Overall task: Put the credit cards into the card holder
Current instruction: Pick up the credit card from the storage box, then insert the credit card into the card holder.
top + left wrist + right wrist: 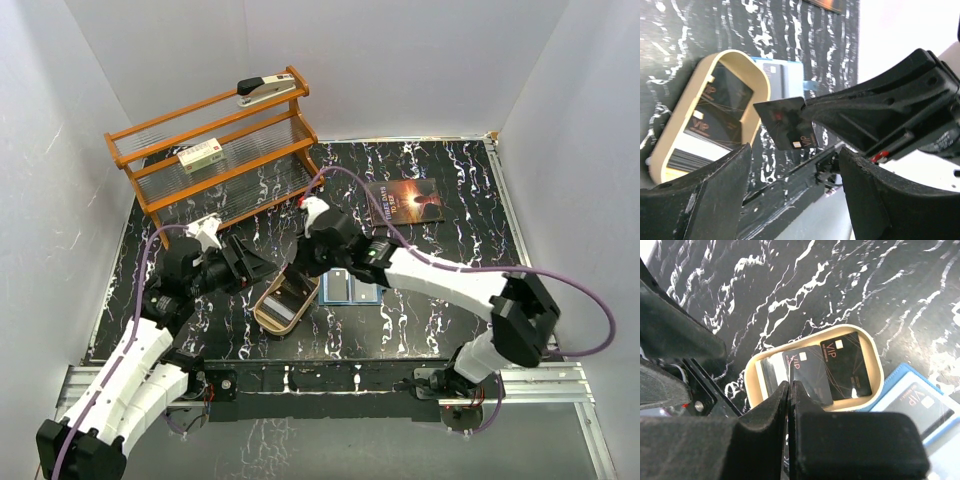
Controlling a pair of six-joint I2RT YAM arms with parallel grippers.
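left wrist view shows what the others hide: a dark credit card (786, 123) hanging tilted in the air, pinched at one corner by the right gripper (812, 109). the left gripper (792, 167) sits below it with its fingers wide apart and nothing between them.

right wrist view gives the same grip from behind. its two fingers (765, 412) are pressed together and the card is edge-on, hardly visible. below lies the tan tray (752, 371) with more dark cards (847, 362) marked vip. at the lower right is the open blue card holder (890, 390). a vip card shows on its face, but whether it is tucked in or just lying there cannot be told.

top external view places it all. the tray (268, 318) is at the table's middle, with the card holder (350, 288) just beside it on the right. both grippers meet above the tray's far end and crowd that spot. the holder's right and near sides lie open.

a book (405, 202) rests well apart toward the far right. an orange rack (215, 150) stands at the far left, with a stapler (268, 90) on its top shelf and a white-green box (200, 155) lower down.

the table (450, 330) is black with white veining. white walls (400, 60) close it on three sides.
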